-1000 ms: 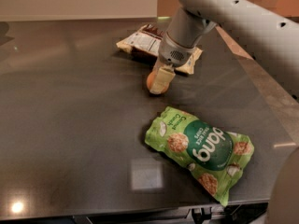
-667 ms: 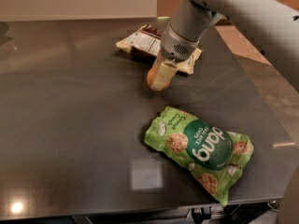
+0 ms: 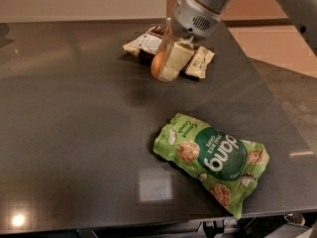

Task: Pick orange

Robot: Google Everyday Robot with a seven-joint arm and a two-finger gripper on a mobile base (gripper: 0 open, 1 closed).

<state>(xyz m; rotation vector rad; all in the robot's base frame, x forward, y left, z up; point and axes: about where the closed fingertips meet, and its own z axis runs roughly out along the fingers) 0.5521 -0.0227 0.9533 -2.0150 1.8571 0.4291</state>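
The orange (image 3: 158,66) is a small round fruit held between the cream-coloured fingers (image 3: 174,59) of my gripper (image 3: 164,69). It appears lifted well off the dark table (image 3: 74,133), above its back middle part. The gripper is shut on the orange, and the near finger covers most of the fruit's right side. The grey wrist and arm (image 3: 195,14) come down from the upper right.
A brown and cream snack bag (image 3: 148,42) lies just behind the gripper, its right end (image 3: 200,63) showing past the fingers. A green chips bag (image 3: 213,160) lies at the front right. The table's right edge runs diagonally beside tan flooring.
The gripper with the orange has risen off the table and shifted slightly back. The bags have not moved.
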